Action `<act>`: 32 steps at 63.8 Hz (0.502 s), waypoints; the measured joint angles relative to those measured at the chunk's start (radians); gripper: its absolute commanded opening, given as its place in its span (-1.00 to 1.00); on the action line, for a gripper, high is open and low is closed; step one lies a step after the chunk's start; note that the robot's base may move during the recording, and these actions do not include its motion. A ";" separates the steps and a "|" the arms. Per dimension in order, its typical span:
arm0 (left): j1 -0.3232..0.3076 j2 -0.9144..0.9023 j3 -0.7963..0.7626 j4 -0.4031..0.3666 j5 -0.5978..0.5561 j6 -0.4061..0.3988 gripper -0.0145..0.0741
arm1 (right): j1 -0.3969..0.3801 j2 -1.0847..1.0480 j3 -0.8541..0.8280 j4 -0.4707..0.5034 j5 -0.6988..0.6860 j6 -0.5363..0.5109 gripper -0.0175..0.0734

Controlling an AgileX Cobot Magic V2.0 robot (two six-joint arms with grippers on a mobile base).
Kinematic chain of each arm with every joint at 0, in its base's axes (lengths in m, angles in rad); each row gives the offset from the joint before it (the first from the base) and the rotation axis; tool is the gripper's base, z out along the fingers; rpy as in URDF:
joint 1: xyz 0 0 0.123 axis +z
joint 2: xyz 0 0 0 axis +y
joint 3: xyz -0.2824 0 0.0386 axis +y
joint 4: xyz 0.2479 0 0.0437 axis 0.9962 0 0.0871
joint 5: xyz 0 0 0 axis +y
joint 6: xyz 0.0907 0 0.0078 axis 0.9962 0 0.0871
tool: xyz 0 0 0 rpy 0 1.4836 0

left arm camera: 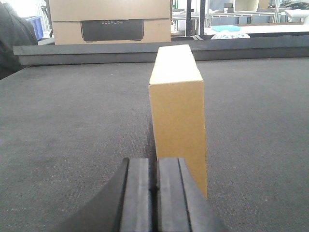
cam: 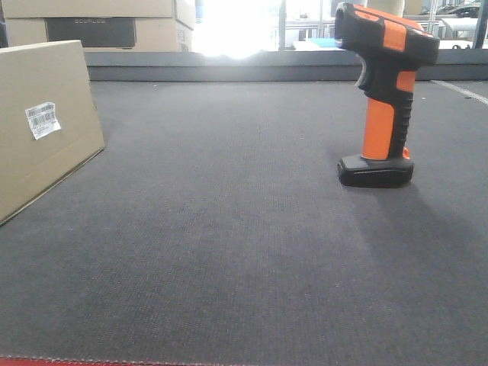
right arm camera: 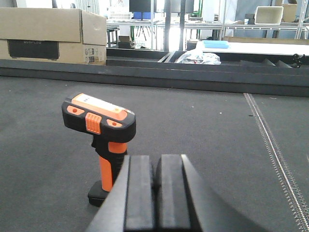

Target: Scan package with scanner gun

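The package [cam: 38,126] is a plain tan box with a white barcode sticker [cam: 42,120], standing on edge at the left of the dark mat. In the left wrist view the package [left arm camera: 177,111] stands narrow-end on, just ahead and slightly right of my left gripper [left arm camera: 155,166], which is shut with nothing between its pads. The scanner gun [cam: 381,95], black and orange, stands upright on its base at the right. In the right wrist view the scanner gun [right arm camera: 101,135] is ahead and left of my right gripper [right arm camera: 155,164], shut and empty.
Dark grey mat [cam: 229,244] covers the table, with a raised dark rail [cam: 229,65] along the far edge. Tan cartons with a dark printed panel [cam: 99,27] sit beyond the rail. A zipper-like seam [right arm camera: 275,150] runs along the mat at the right.
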 measured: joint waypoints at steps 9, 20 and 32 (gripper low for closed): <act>0.000 0.000 0.000 0.000 0.000 0.000 -0.92 | 0.000 0.000 0.000 0.000 0.000 0.000 -0.95; 0.000 0.000 0.000 0.000 0.000 0.000 -0.92 | 0.000 0.000 0.000 -0.003 0.000 0.000 -0.95; 0.000 0.000 0.000 0.000 0.000 0.000 -0.92 | 0.000 0.000 0.008 -0.216 -0.020 0.219 -0.95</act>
